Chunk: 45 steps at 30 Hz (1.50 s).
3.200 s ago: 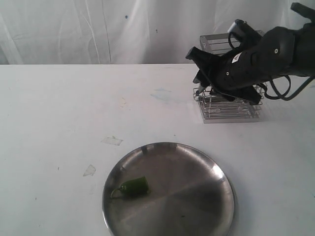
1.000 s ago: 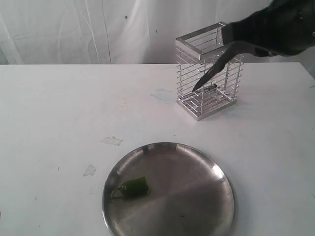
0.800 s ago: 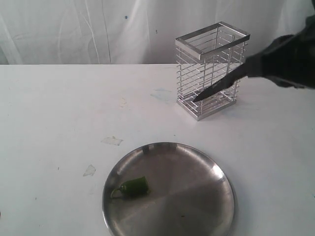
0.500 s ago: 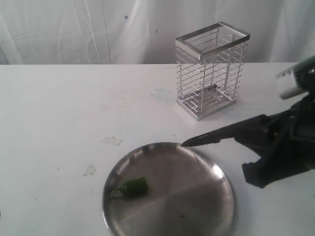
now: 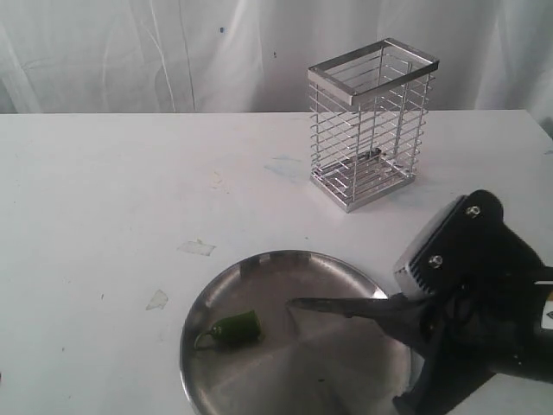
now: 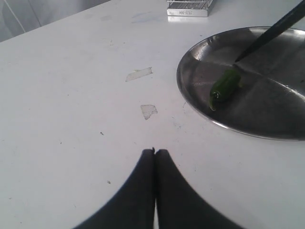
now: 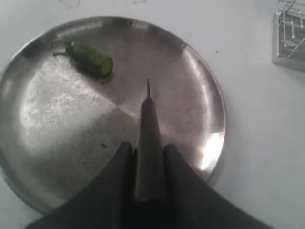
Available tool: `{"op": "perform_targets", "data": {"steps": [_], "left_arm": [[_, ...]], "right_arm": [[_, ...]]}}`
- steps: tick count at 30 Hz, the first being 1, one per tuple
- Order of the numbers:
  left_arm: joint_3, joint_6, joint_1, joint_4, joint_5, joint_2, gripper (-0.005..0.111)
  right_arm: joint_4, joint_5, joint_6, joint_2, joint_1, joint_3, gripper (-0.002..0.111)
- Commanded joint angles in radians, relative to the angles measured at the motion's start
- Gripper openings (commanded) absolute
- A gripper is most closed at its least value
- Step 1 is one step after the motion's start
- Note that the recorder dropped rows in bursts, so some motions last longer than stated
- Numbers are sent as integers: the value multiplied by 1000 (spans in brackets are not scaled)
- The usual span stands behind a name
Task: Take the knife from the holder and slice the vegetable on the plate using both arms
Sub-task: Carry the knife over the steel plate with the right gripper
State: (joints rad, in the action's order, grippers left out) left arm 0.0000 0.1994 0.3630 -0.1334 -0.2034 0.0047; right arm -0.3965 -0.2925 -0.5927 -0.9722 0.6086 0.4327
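The knife [image 5: 346,307] lies nearly level over the plate [image 5: 259,259], its tip pointing at the vegetable [image 5: 235,327] and a short gap from it. My right gripper [image 5: 413,322] is shut on the handle at the plate's right rim. The right wrist view shows the knife [image 7: 149,129] clamped between the fingers of that gripper [image 7: 149,149], over the plate [image 7: 57,119], with the vegetable [image 7: 90,58] beyond its tip. My left gripper [image 6: 155,151] is shut and empty above bare table, short of the plate [image 6: 276,105] and vegetable [image 6: 225,86].
The wire holder [image 5: 371,121] stands upright behind the plate, to the right. Two small tape scraps [image 5: 197,247] [image 5: 156,299] lie on the white table left of the plate. A white curtain hangs along the back.
My right gripper has drawn the knife out of the holder and swung it down and forward, so the blade now lies over the plate. The holder stands upright again.
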Motion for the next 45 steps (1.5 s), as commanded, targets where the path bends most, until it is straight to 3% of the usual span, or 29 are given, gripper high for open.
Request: {"op": "perform_targets", "data": {"steps": [1, 10, 29, 45], "left_arm": [[0, -5, -2, -11, 0, -5, 1], [0, -5, -2, -11, 0, -5, 1], [0, -3, -2, -11, 0, -5, 1], [0, -1, -2, -7, 9, -5, 1]], "right_arm": [[30, -61, -15, -41, 10, -4, 5], [69, -131, -15, -132, 10, -4, 5], [62, -87, -7, -361, 10, 49, 5], [27, -134, 236, -158, 10, 53, 0]]}}
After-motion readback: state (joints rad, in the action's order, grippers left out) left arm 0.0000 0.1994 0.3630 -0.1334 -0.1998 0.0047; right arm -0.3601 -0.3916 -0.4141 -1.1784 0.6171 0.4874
